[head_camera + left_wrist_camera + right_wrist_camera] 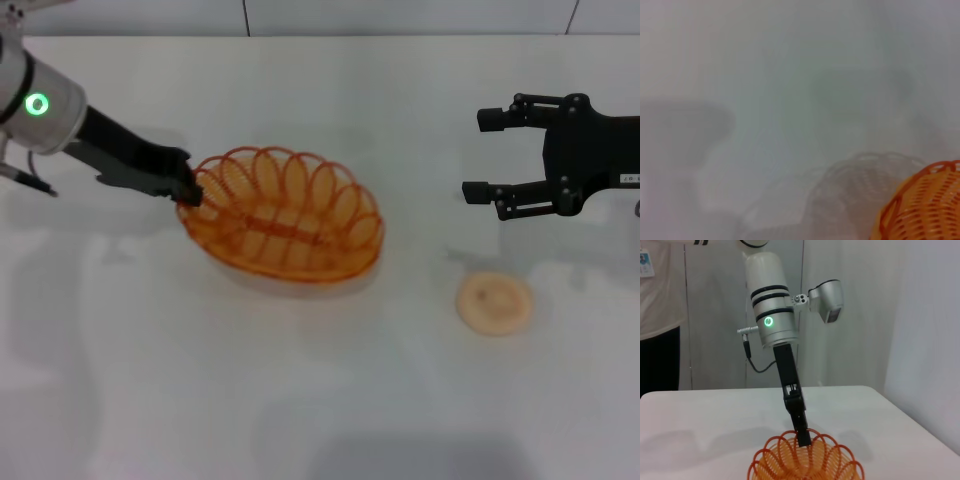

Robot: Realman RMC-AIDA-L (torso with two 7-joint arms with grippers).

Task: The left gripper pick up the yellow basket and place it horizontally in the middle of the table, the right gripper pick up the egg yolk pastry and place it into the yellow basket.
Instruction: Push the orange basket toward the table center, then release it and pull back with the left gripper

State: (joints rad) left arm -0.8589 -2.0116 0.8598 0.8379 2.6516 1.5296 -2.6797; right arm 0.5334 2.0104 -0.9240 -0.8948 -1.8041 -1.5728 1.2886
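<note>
The yellow basket (290, 230) is an oval orange-yellow wire basket left of the table's (300, 400) middle. My left gripper (190, 193) is shut on the rim at its left end. The right wrist view shows those fingers (803, 440) pinching the far rim of the basket (805, 465). In the left wrist view the basket (925, 210) casts a shadow set apart from it, so it hangs a little above the table. The egg yolk pastry (494, 301), round and pale beige, lies on the table at the right. My right gripper (480, 155) hovers open behind it, holding nothing.
The white table runs back to a wall edge at the far side. A person in a light shirt (660, 295) stands beyond the table's far edge in the right wrist view.
</note>
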